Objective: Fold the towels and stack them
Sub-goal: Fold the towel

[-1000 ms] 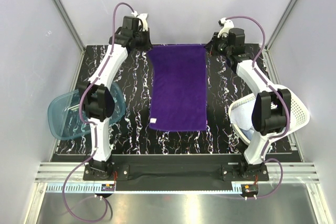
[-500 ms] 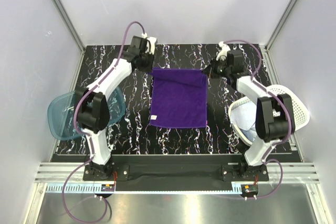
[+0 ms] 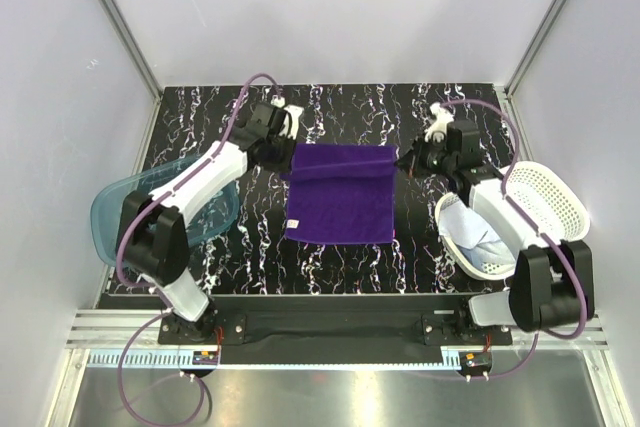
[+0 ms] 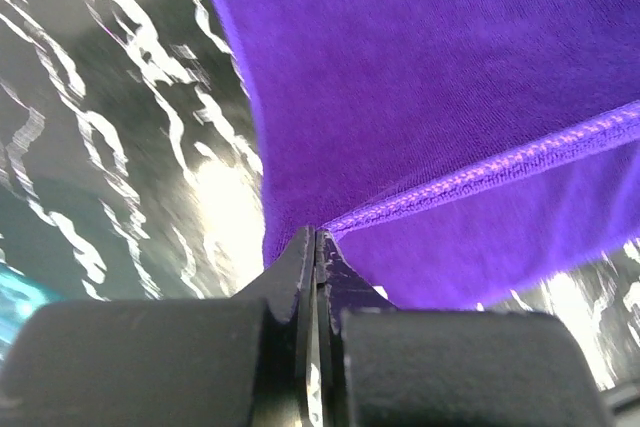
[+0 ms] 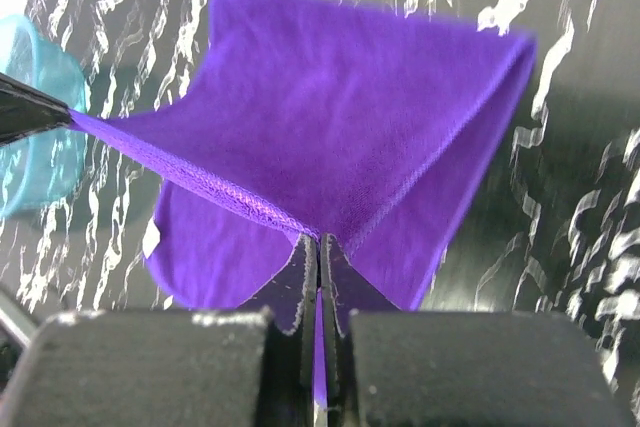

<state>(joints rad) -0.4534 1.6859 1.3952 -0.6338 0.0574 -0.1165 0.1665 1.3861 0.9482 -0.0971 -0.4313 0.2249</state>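
Purple cloth towel (image 3: 340, 202), deep violet, rectangular: centre of the bench, near part lying flat, far edge raised and doubled over toward the near side. The hemmed far edge runs taut between its two corners. Left jaws are clenched on the far-left corner and right jaws on the far-right corner. Both wrist views show the hem pinched right at the tips.

Bench (image 3: 340, 107): black slab with white marble veining. Translucent teal plastic tub (image 3: 115, 217) overhangs the left edge. White perforated plastic basket (image 3: 550, 197) sits at the right edge, with a pale blue cloth (image 3: 475, 237) bunched inside. Plain grey-white walls (image 3: 330, 17) close three sides.

Left arm (image 3: 200, 182) crosses the tub and right arm (image 3: 500, 209) crosses the basket, hiding part of each. Left wrist view is mostly sharp. Cannot tell whether the raised fold touches the layer beneath.
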